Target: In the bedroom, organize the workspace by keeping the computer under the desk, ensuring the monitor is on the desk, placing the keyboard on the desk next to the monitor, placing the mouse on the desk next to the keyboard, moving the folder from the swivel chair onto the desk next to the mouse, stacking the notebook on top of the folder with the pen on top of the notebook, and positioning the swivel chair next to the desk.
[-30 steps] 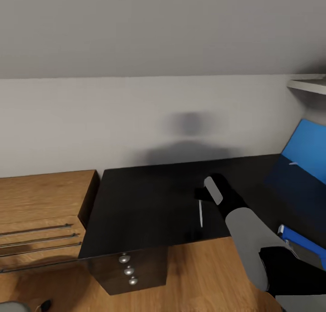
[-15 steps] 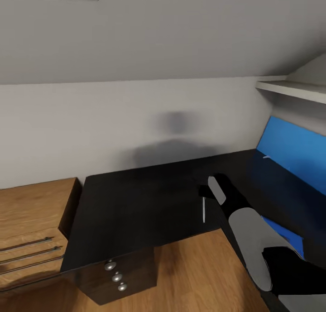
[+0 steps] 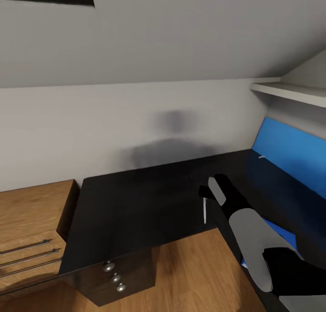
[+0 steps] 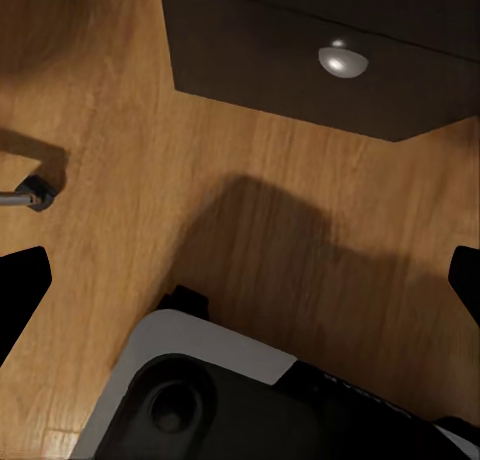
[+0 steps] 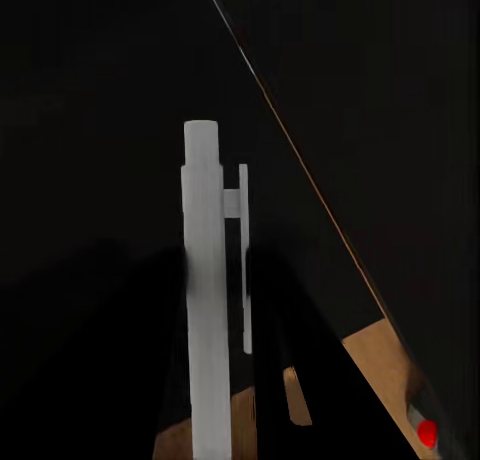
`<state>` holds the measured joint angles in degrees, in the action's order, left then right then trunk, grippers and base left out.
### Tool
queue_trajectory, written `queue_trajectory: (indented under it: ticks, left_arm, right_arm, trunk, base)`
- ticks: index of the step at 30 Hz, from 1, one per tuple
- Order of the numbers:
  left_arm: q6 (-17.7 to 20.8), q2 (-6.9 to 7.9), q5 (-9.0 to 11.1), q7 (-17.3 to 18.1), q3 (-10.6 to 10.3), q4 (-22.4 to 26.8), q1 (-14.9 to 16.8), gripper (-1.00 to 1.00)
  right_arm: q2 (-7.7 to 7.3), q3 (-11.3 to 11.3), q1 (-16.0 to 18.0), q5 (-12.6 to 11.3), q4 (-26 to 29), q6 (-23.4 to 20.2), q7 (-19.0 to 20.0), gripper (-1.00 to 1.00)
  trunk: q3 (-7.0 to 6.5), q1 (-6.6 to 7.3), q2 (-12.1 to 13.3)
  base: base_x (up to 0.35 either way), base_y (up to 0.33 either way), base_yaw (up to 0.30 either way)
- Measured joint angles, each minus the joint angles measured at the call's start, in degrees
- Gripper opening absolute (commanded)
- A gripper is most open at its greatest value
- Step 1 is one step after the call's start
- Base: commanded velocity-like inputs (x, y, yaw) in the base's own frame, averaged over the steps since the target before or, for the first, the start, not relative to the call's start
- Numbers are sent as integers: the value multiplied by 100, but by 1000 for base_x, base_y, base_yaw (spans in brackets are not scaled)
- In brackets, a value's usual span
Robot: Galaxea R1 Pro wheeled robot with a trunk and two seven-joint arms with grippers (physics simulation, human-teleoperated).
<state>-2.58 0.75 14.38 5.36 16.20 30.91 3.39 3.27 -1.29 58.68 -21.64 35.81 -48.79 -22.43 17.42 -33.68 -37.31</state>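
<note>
Right tool (image 3: 204,199) around slim whitish pen (image 5: 207,310)

Head view: high, looking forward and down over the desk (image 3: 136,203) toward the wall, at middling range; drawer unit (image 3: 118,280) under the desk's front-left corner, wooden floor (image 3: 194,276) in front. Left wrist view: close, facing straight down at the floor (image 4: 130,160) and one drawer front with its knob (image 4: 342,60). Right wrist view: very near the desk top (image 5: 100,130), looking along the pen (image 5: 207,310). Shared: drawer unit and floor between head and left wrist; desk top and pen (image 3: 204,211) between head and right wrist.
</note>
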Motion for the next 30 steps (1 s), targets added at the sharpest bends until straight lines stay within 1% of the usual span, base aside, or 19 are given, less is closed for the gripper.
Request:
queue_trajectory:
  ticks: [1,4,5,7,8,10,13,20,30]
  left_arm:
    - [-2,-44,-2,-2,5,-5,0,100]
    - [-52,-108,-5,-14,4,-14,1,100]
    - [-186,-108,-5,-16,5,-45,1,100]
    - [-315,-107,-4,-18,2,-109,1,100]
    - [-455,-106,-4,-18,-4,-204,1,100]
    - [-594,-103,-7,-16,-9,-326,1,100]
    - [-797,-101,-24,-10,-15,-502,0,100]
    - [-936,-101,-45,-4,-19,-629,1,100]
    - [-967,-99,-46,-3,-18,-649,1,100]
  right_arm:
    - [0,-5,-4,90,0,-4,0,-100]
    - [-1,-7,-46,183,-5,-8,0,-100]
    - [-1,-7,-83,188,-6,-4,0,-100]
    - [-3,-7,-98,193,-3,-2,0,-100]
    - [-10,-7,-108,202,-1,-1,-1,-100]
    - [-36,-7,-114,216,0,-1,0,-100]
    - [-141,-7,-121,235,0,5,5,-100]
    - [-260,-2,-125,241,2,9,12,-100]
    - [-282,0,-126,239,-5,10,16,-100]
  trunk:
    - [-18,22,40]
    - [-72,88,161]
    - [-90,110,201]
    - [-126,154,282]
    - [-144,176,322]
    - [-180,220,402]
    - [-235,286,523]
    - [-361,440,805]
    - [-542,661,1207]
  base:
    - [0,0,0]
    - [0,0,-160]
    - [0,0,-242]
    - [0,0,-248]
    - [0,0,-252]
    - [0,0,-254]
    - [0,0,-257]
    - [0,0,-259]
    - [0,0,-259]
